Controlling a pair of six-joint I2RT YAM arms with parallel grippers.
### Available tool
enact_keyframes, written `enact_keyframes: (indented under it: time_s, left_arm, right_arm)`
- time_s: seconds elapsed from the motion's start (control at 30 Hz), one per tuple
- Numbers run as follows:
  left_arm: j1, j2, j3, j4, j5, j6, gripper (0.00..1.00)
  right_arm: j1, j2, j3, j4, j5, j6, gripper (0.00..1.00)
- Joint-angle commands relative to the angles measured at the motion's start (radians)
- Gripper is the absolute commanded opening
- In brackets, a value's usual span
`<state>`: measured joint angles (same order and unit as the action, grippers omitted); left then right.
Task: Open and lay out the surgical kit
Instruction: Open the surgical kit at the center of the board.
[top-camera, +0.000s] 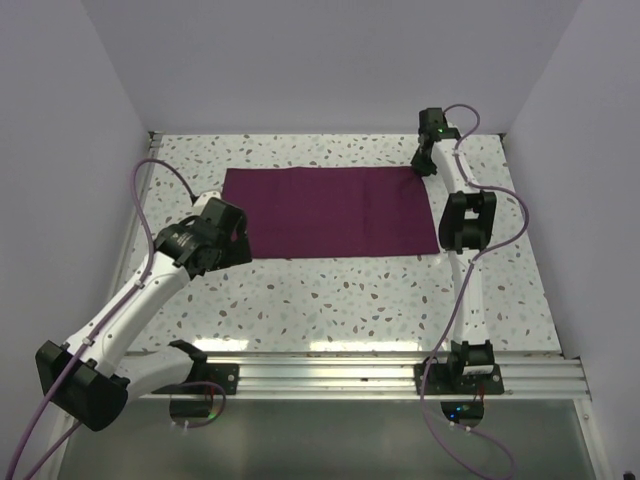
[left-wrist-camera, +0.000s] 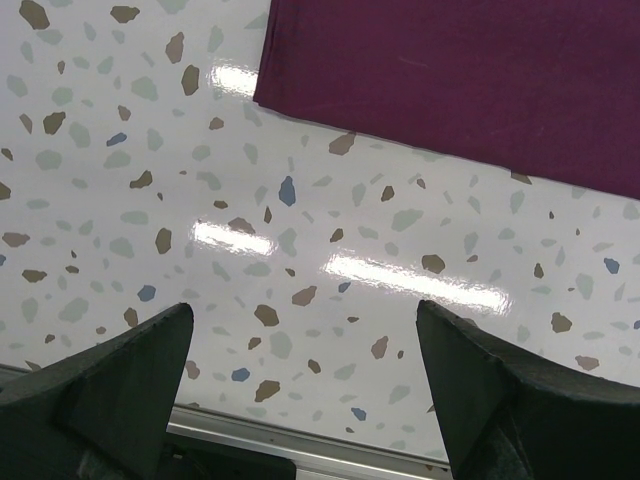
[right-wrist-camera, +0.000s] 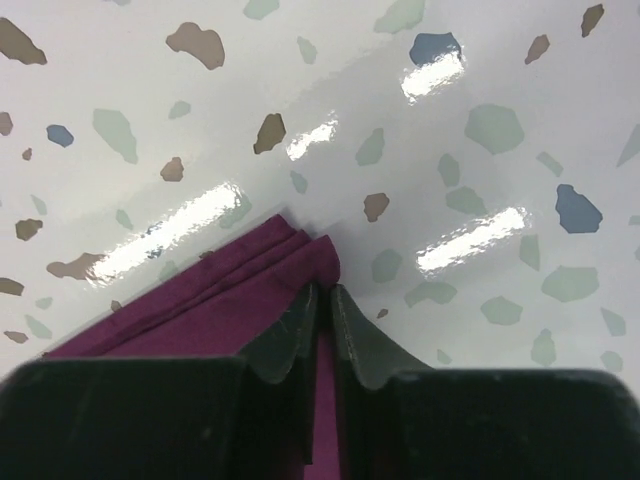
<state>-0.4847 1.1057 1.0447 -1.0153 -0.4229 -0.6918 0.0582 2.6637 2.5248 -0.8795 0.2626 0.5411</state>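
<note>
Top external shows the cloth (top-camera: 330, 212) folded, nothing laid out; right gripper (right-wrist-camera: 325, 295) pinches its corner, left gripper (left-wrist-camera: 305, 340) gapes wide.

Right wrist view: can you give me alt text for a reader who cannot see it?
The right gripper pinches the folded corner of a dark purple cloth, its jaws nearly together with a strip of fabric between them. Several layers show at the cloth's edge. It lies on a glossy white speckled table with bright glare streaks.
</note>
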Motion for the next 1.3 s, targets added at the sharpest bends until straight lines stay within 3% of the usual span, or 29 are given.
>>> enact_keyframes:
  time_s: [0.0, 0.1, 0.63, 0.77, 1.03, 1.07, 1.13, 1.27]
  left_arm:
    - [-0.002, 0.014, 0.003, -0.008, -0.002, 0.005, 0.97]
    - [-0.002, 0.017, 0.003, 0.0, -0.002, 0.008, 0.97]
    - [-0.002, 0.003, 0.021, 0.032, 0.013, 0.014, 0.97]
    - [-0.002, -0.009, 0.021, 0.038, 0.024, 0.014, 0.97]
    - [-0.002, -0.033, 0.024, 0.055, 0.036, 0.029, 0.97]
    - [-0.002, -0.033, 0.028, 0.058, 0.041, 0.032, 0.97]
    - [-0.002, -0.032, 0.034, 0.06, 0.045, 0.038, 0.97]
    - [-0.002, -0.029, 0.052, 0.061, 0.049, 0.051, 0.97]
  right_arm:
    - [-0.001, 0.036, 0.011, 0.02, 0.007, 0.005, 0.08]
    - [-0.006, 0.019, -0.007, 0.019, 0.009, -0.007, 0.0]
    - [-0.006, -0.255, -0.21, -0.033, 0.075, -0.049, 0.0]
    - [-0.004, -0.297, -0.23, -0.045, 0.06, -0.052, 0.16]
    - [0.012, -0.341, -0.282, -0.079, 0.036, -0.061, 0.17]
    - [0.012, -0.346, -0.291, -0.079, 0.038, -0.061, 0.15]
    - [0.017, -0.35, -0.304, -0.082, 0.033, -0.061, 0.01]
    - [0.025, -0.375, -0.336, -0.078, -0.016, -0.059, 0.0]
